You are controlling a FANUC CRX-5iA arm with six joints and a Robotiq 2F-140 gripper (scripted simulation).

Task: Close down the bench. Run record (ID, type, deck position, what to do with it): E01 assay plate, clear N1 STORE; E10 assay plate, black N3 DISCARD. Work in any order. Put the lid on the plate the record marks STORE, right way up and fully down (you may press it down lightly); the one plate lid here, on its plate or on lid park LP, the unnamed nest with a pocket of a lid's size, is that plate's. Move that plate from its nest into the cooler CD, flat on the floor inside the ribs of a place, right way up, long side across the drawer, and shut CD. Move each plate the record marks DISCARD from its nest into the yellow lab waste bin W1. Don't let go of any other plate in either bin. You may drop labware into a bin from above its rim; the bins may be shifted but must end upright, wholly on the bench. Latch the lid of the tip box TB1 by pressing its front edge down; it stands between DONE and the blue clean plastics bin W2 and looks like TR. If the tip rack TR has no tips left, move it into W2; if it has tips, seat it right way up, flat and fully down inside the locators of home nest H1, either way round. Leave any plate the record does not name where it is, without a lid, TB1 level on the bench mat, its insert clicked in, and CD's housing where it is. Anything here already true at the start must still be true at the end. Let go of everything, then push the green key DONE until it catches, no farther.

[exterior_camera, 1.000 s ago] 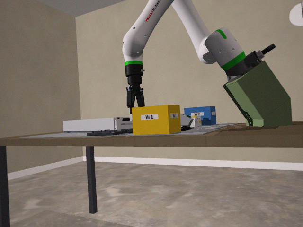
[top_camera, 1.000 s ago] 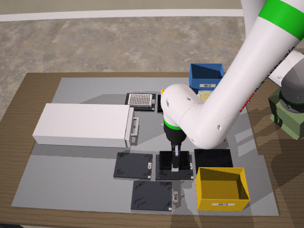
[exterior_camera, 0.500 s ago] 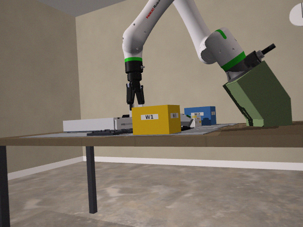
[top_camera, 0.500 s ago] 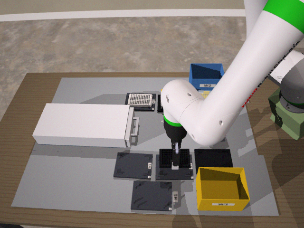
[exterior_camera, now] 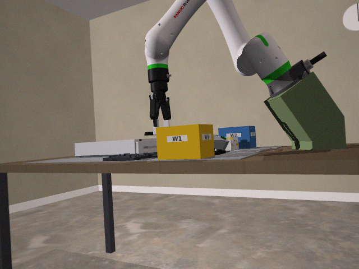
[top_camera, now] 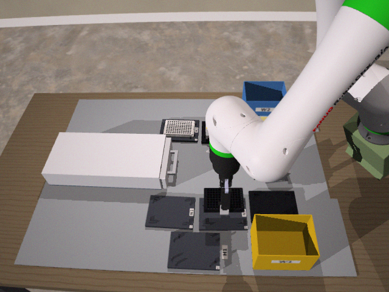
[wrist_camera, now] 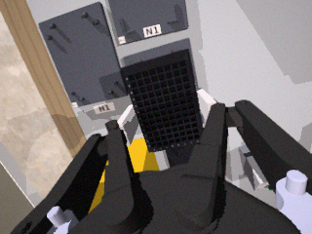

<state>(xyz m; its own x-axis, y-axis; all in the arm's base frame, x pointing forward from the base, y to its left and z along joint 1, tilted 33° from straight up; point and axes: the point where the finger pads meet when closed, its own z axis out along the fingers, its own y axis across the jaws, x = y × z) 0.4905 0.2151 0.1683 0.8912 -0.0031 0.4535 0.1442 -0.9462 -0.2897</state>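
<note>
Pointing straight down, gripper (top_camera: 225, 197) clamps black plate (top_camera: 213, 199), apparently lifted

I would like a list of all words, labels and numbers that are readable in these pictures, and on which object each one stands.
"W1": front label of the yellow bin.
"W2": label of the blue bin, also readable from the top.
"N1": tag on a dark nest in the wrist view.
"H1": tag on another dark nest.
"FANUC": red letters on the arm.
Tag beside the black plate held by the gripper: hidden, unreadable.
</note>
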